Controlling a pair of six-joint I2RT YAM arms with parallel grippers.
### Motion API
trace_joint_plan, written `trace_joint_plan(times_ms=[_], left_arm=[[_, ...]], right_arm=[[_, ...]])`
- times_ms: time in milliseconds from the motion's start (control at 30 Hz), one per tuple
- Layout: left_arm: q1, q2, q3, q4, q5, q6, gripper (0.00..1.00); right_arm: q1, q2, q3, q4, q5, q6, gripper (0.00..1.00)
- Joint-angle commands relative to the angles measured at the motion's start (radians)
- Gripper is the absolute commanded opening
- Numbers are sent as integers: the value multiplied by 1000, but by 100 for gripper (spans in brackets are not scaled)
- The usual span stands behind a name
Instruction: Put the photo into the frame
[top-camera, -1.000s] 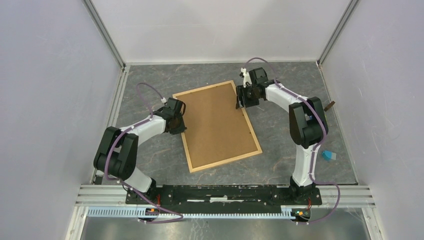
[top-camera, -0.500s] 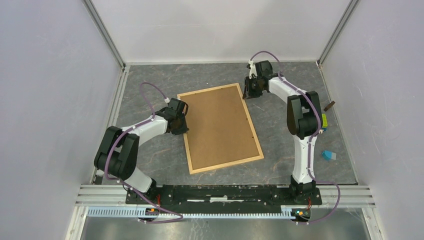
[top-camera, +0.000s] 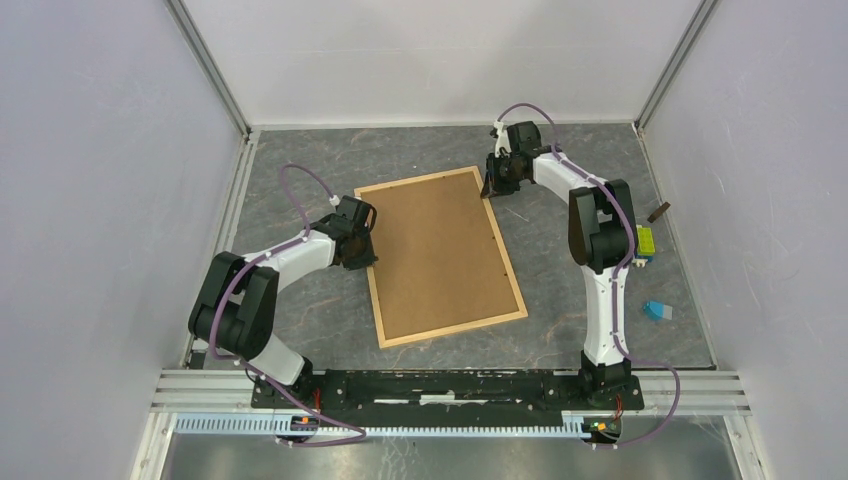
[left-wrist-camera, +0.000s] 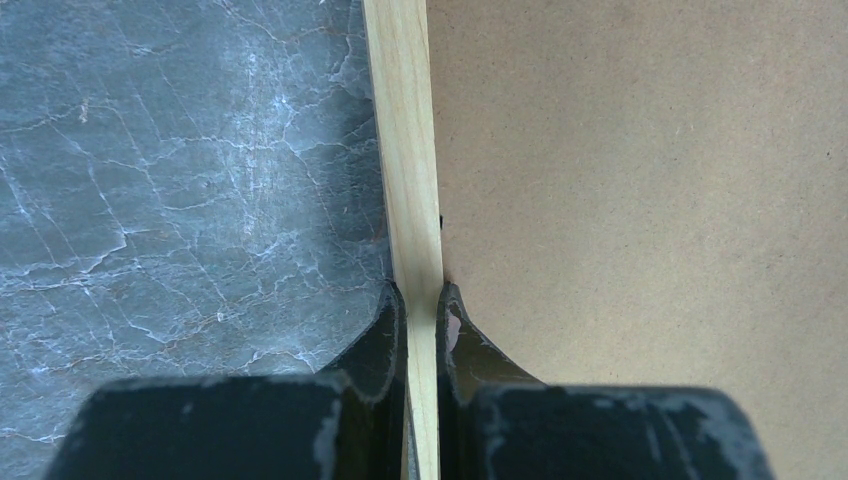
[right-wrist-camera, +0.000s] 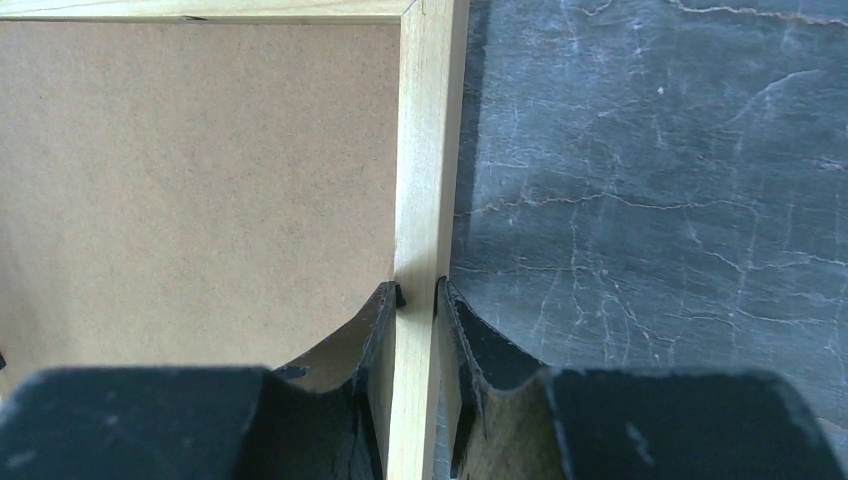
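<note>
1. While both arms hold it, the frame (left-wrist-camera: 408, 150) lies flat on the grey table (top-camera: 300, 300), a little left of the middle of the top view and slightly turned, with its back side up.
2. Inside its wooden border I see the brown backing board (top-camera: 440, 255). The photo does not show in any view, so I cannot tell if it is under the board.
3. If it is there, I judge that the putting-in is mostly done. What remains would be to fix the back and perhaps to turn the frame over. I see small dark tabs along the inner edge of the border.
4. The left gripper (left-wrist-camera: 422, 300) pinches the left border in its upper half, with one finger pressed on each side of the wood.
5. The right gripper (right-wrist-camera: 418, 292) pinches the right border just under the upper right corner, in the same way.
6. Count: one frame, one board, no visible photo and two grippers. At the right side of the table there are three small things: a yellow-green piece (top-camera: 646, 243), a blue piece (top-camera: 656, 311) and a dark brown piece (top-camera: 658, 212).
</note>
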Motion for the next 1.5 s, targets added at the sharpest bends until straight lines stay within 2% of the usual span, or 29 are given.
trace_joint_plan(times_ms=[0,233,433,967,1167,1467], left_arm=[[-11,40,-2,-23,14,71,2],[-12,43,-2,-23,16,71,2],[-15,48,3,-23,18,75,2],[-21,69,31,-29,34,83,2],[-22,68,30,-28,36,82,2],[-23,62,26,-27,36,82,2]], right_arm=[[1,50,21,-56,46,1,26],[1,74,0,-90,121,5,23],[17,108,-35,-80,92,24,20],[169,161,-110,-47,76,64,19],[191,156,-146,-37,30,43,23],[193,208,-66,-104,-29,-41,33]])
